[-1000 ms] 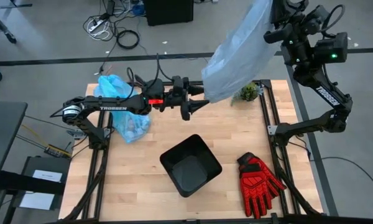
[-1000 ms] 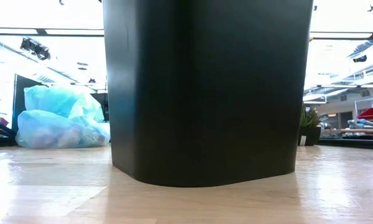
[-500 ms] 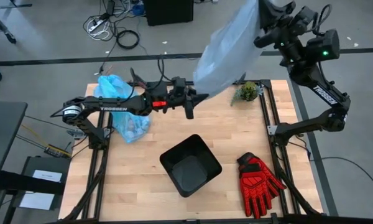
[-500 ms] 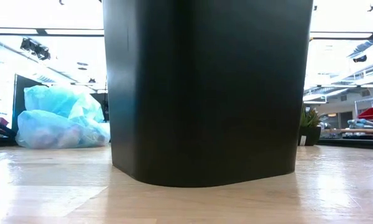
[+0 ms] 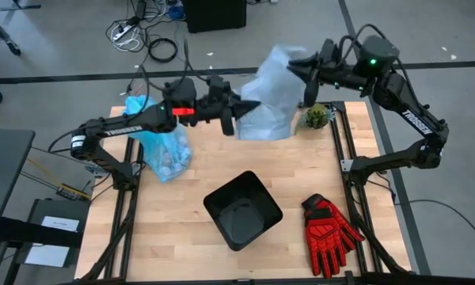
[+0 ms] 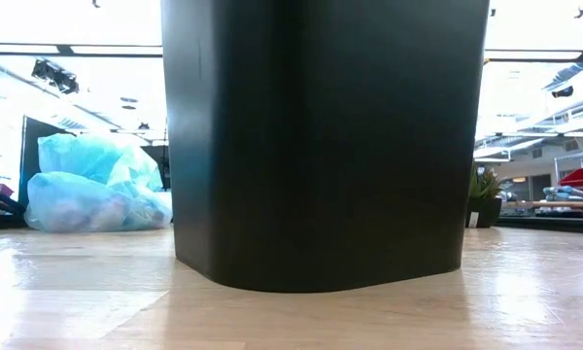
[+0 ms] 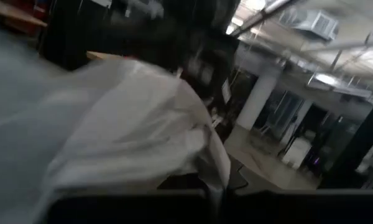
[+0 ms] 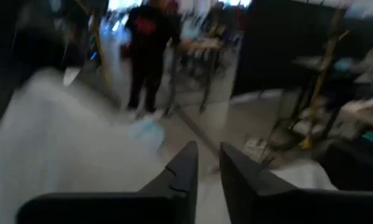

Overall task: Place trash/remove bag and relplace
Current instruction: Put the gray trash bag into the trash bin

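Your left gripper [image 5: 244, 109] is clenched on the left edge of the pale grey-blue bag [image 5: 271, 99]; the left wrist view shows that film across its left and lower part. Your right gripper [image 5: 307, 73] sits at the same bag's upper right corner. In the right wrist view its fingers [image 8: 185, 168] stand slightly parted with floor showing through the gap, so I judge that side released.

The pale bag hangs bunched between the two claws above the rear edge of the table [image 5: 174, 229], its long axis running roughly back to front. Just beside its right side stands the small plant [image 5: 317, 116].

The black bin [image 5: 226, 188] stands unlined, mouth up, well apart from both claws, toward the table's front. It lies nearly straight forward of the left gripper, which is the nearer one and the only one gripping. To line the bin you would carry the pale bag forward and down, and the right claw would need a fresh hold to spread the mouth.

The cyan bag [image 5: 162, 150] lies off the bin at the table's left rear, under the left arm, bulging with what look like paper wads. Red gloves [image 5: 330, 226] lie right of the bin.
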